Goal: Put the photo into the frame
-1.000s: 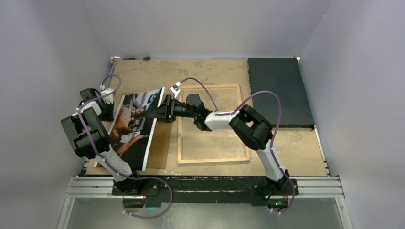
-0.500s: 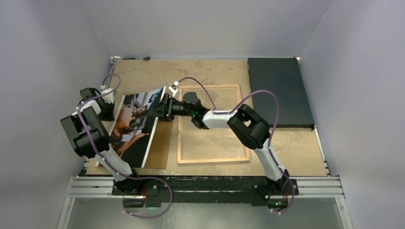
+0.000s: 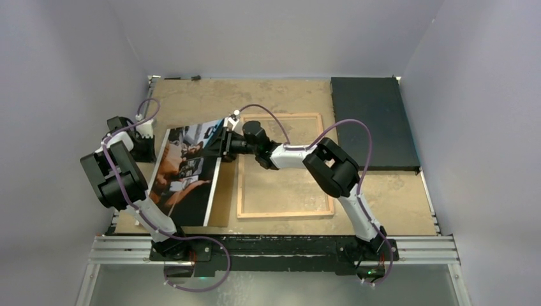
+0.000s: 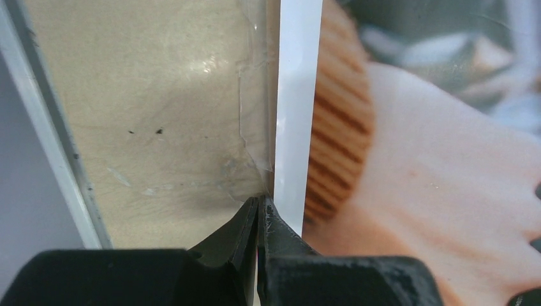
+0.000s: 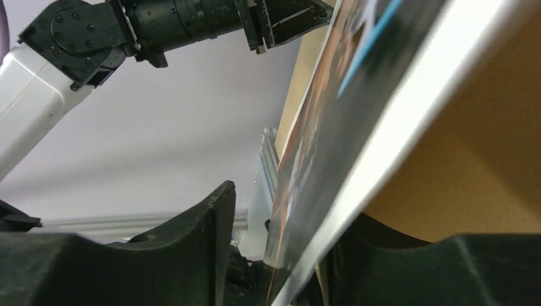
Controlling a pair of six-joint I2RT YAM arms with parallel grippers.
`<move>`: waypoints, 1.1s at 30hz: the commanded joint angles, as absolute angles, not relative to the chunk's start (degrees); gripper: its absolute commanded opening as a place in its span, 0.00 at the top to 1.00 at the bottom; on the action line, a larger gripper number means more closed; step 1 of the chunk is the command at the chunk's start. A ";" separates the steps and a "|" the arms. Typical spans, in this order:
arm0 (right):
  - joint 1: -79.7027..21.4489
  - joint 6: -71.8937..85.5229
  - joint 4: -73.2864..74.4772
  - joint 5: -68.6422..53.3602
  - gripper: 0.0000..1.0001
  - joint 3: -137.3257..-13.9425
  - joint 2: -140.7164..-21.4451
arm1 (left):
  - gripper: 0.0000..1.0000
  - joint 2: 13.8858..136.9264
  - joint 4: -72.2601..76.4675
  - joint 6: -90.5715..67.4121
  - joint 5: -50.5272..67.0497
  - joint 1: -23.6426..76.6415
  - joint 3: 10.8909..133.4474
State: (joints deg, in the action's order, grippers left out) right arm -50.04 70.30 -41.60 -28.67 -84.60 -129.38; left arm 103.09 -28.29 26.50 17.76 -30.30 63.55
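1. The left arm [image 3: 118, 182] is hiding the photo's [image 3: 185, 172] near-left edge.
2. The photo is tilting left of the frame [image 3: 286, 213], its long axis running near-to-far.
3. The left claw [image 4: 258, 210] is shut beside its white border; the right claw [image 5: 287, 217] is straddling the right edge, spread.

On my feed both the left arm [image 3: 118, 182] and the right arm [image 3: 333, 169] show slim white links, bulky black joint housings, looping purple cables [image 3: 352, 122] and black, tapered tool fingers [image 4: 281, 239].

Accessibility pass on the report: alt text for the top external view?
A large glossy photo is raised left of centre: the left hand is shut against its left edge, the right hand straddles its right edge. An empty light-wood frame lies flat to its right.
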 commanded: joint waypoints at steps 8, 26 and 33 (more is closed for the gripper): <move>-46.68 69.41 -45.73 -31.92 0.92 -80.30 -121.41 | 1.00 104.13 -38.50 23.72 22.24 -29.47 67.84; -46.14 69.79 -45.31 -34.79 0.66 -79.44 -118.76 | 0.86 104.76 -35.23 25.28 20.28 -29.29 63.36; -46.14 71.75 -48.39 -35.42 0.64 -78.88 -118.57 | 0.93 104.94 -33.93 25.03 19.52 -29.27 62.73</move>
